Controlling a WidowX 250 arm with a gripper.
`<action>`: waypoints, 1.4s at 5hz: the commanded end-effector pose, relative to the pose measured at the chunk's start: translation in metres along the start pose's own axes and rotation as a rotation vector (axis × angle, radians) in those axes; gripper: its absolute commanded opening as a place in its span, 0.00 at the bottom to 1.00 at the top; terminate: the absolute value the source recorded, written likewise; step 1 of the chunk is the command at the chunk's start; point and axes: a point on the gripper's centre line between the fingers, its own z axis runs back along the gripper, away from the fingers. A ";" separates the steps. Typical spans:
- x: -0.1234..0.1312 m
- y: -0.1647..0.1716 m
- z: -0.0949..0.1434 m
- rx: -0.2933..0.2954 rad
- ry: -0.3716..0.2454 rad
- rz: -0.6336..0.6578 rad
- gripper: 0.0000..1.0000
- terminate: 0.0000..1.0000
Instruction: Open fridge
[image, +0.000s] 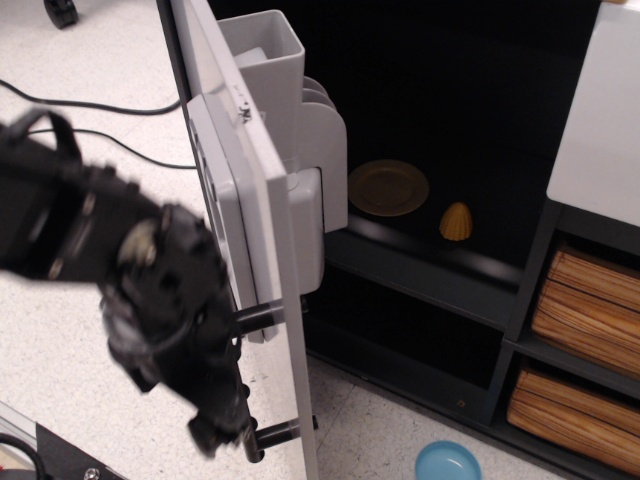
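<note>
The grey fridge door (262, 200) stands swung wide open and I see it nearly edge-on, with white door bins (300, 120) on its inner side. The dark fridge interior (450, 120) is exposed, with a gold plate (388, 187) and a small yellow object (456, 221) on a shelf. My black gripper (228, 425) is at the lower left, blurred, open in front of the black bar handle (262, 318) on the door's outer face. It covers most of the bar; only the two handle posts and the bar's lower end show.
A dark shelf unit with wood-grain drawers (585, 310) stands at the right, under a grey top (600, 110). A blue bowl (448, 463) lies on the floor by the fridge's base. Black cables (100, 105) run across the speckled floor at the left.
</note>
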 end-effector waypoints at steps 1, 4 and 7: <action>0.010 -0.052 -0.007 -0.045 0.037 -0.156 1.00 0.00; 0.069 -0.097 -0.006 -0.159 -0.035 -0.170 1.00 0.00; 0.114 -0.049 0.006 -0.076 -0.060 0.049 1.00 0.00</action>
